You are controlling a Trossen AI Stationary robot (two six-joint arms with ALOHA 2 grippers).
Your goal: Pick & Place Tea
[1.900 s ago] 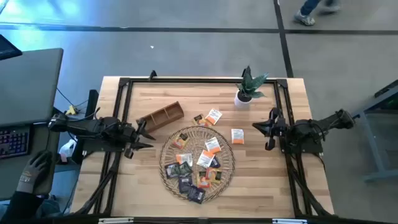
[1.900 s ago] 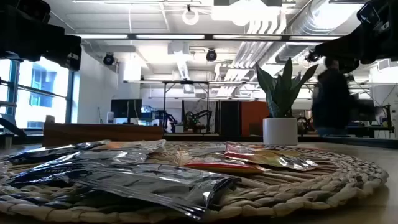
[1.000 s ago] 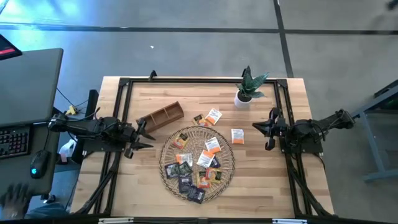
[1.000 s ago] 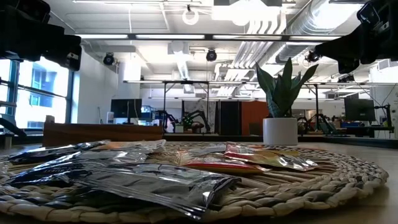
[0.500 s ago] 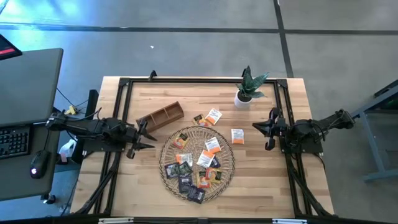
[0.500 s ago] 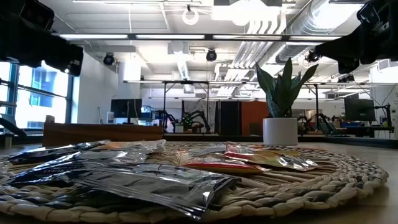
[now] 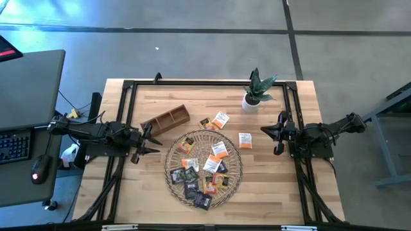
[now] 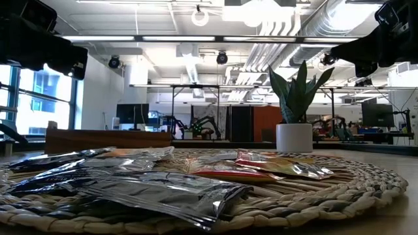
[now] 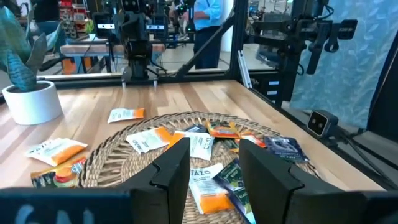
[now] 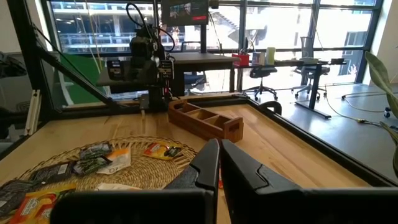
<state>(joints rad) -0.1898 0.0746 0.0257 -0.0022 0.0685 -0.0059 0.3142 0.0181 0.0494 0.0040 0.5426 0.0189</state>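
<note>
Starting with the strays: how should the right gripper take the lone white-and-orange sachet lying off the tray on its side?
Come straight down on the sachet and pinch across two opposite edges. It lies flat on bare table, apart from the wicker tray, nearest the right gripper.

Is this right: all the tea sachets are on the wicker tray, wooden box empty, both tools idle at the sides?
Not all. The high view shows three tea sachets lying on the table beyond the wicker tray. The rest holds: wooden box empty, left tool and right tool idle.

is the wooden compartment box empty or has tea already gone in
Empty, as far as the pictures show: the wooden compartment box has bare compartments in the right wrist view, and the tea sachets lie on the wicker tray or the table.
</note>
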